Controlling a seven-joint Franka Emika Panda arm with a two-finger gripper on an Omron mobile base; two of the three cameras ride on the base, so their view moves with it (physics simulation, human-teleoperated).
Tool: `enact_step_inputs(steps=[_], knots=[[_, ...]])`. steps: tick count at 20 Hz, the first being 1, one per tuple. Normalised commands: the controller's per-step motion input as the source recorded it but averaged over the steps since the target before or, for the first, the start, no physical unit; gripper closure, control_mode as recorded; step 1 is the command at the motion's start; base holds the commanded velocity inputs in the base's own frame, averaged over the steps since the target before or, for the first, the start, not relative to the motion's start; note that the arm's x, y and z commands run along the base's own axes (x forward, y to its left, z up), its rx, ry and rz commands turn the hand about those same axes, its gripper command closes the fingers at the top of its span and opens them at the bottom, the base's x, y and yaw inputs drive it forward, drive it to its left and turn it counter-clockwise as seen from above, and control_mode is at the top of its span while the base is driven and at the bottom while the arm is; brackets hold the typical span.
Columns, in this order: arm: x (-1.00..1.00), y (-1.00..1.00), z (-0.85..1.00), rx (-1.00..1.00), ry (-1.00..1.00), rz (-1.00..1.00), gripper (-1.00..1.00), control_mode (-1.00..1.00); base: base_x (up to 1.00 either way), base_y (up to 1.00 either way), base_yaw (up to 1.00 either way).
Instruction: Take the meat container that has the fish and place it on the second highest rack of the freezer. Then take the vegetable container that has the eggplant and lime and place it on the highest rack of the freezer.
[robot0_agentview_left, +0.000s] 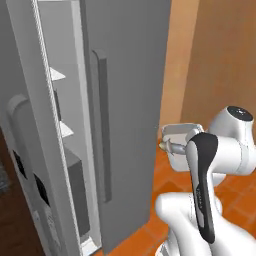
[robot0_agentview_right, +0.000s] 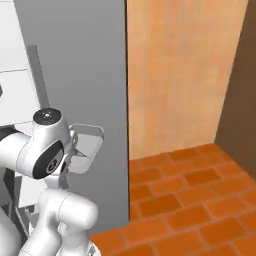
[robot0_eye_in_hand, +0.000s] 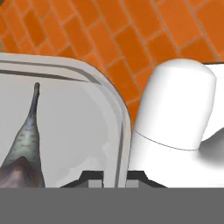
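Closest to the hand camera, the claw (robot0_eye_in_hand: 110, 175) is clenched on the rim of the meat container (robot0_eye_in_hand: 74, 127), its two dark tips pinching the pale tray's right wall at 6 o'clock in that view. Inside the tray lies the fish (robot0_eye_in_hand: 24, 148), silvery-tan, its thin tail pointing toward 12 o'clock and its body running off the lower left edge. Below the tray shows the orange brick floor (robot0_eye_in_hand: 131, 30). From the left base view the container (robot0_agentview_left: 176, 137) hangs in the air at about 3 o'clock of the freezer (robot0_agentview_left: 125, 100), just beside its tall grey door, with the fish's head (robot0_agentview_left: 167, 146) peeking over the near rim. White interior shelves (robot0_agentview_left: 57, 75) show through the open gap at 10 o'clock. In the right base view the tray (robot0_agentview_right: 86, 142) sits against the grey door front, at 9 o'clock of the tan wall (robot0_agentview_right: 180, 75).
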Motion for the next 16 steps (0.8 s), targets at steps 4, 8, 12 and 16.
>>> enact_step_inputs(steps=[4,8,12,16], knots=[[0.0,0.0,0.0,0.0,0.0,0.0,1.0,1.0,0.48,-0.3,0.88],[0.0,0.0,0.0,0.0,0.0,0.0,1.0,1.0,0.45,-0.27,0.81],[0.0,0.0,0.0,0.0,0.0,0.0,1.0,1.0,0.31,-0.28,0.79],[0.0,0.0,0.0,0.0,0.0,0.0,1.0,1.0,0.26,-0.45,0.84]])
